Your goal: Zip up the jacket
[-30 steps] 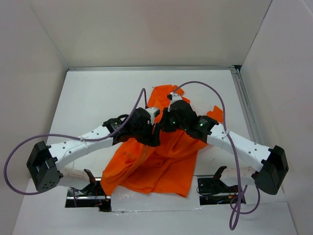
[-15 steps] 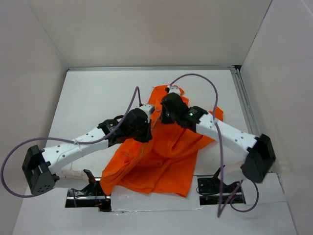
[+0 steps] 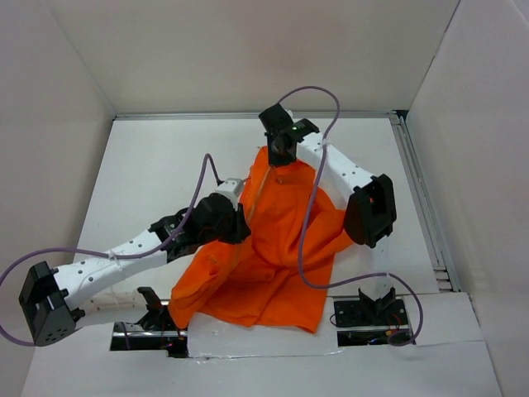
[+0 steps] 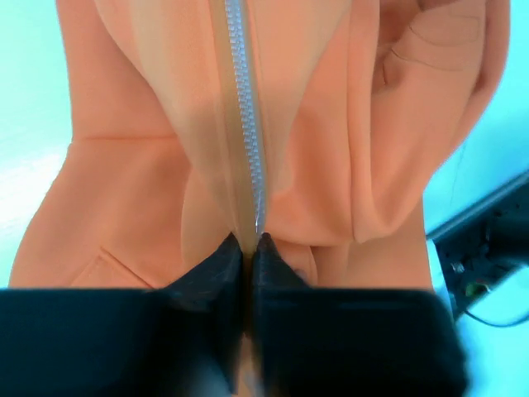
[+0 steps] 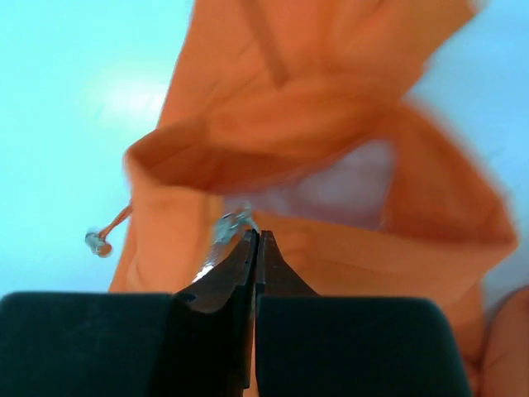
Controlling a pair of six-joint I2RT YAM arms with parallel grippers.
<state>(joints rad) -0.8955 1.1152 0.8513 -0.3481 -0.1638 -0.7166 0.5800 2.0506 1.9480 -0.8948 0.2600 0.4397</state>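
Right gripper (image 3: 281, 154) went from mid-chest to the collar. Top view: jacket (image 3: 281, 256) lay on tabletop (image 3: 149, 165), stretched between right gripper and left gripper (image 3: 237, 225). Left wrist: fingers nearly together, pinching fabric partway along the zipper (image 4: 245, 124), with closed teeth running ahead of the tips. Right wrist: fingers pressed together on zipper pull (image 5: 235, 222), collar just ahead. Thin pull could slip out, and slack collar fabric might jam it.
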